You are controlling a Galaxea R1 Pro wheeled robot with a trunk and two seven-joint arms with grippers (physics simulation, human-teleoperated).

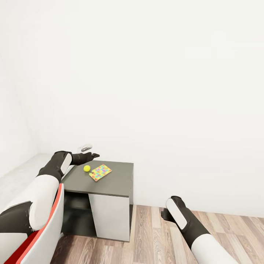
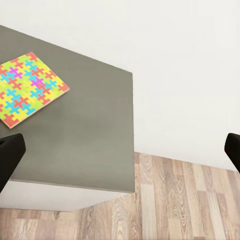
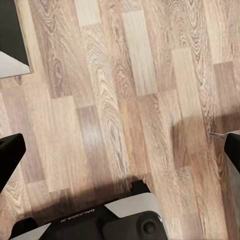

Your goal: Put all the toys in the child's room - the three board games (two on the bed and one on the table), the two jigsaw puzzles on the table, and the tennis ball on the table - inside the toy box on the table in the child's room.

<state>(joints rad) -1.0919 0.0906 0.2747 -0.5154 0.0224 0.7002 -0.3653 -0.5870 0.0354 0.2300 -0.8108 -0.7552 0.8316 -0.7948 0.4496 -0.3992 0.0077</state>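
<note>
White walls (image 1: 154,73) closed off the far side of the room, and a wood-plank floor (image 1: 165,234) ran along the near right. Against the far wall stood the dark grey worktop (image 1: 117,181), its pale side panel (image 1: 110,216) below and an open recess to the left of that panel. Near the middle of the worktop lay one jigsaw puzzle (image 1: 100,172), a flat square of yellow, pink, blue and green pieces, turned at an angle to the worktop's edges. The tennis ball (image 1: 87,168) sat just left of it, close beside its corner.

The left arm reached forward over the worktop's left edge, its left tool (image 1: 92,155) held above the surface, just beyond the ball. In the left wrist view the two fingertips (image 2: 9,150) stood wide apart with nothing between them, and the puzzle (image 2: 27,87) lay flat on the grey top, well clear of them.

The right arm (image 1: 183,216) hung low over the floor, well right of the worktop. In the right wrist view the right tool's fingertips (image 3: 10,150) were likewise spread wide and empty above the planks (image 3: 120,100), with part of the robot's base (image 3: 110,220) beneath.
</note>
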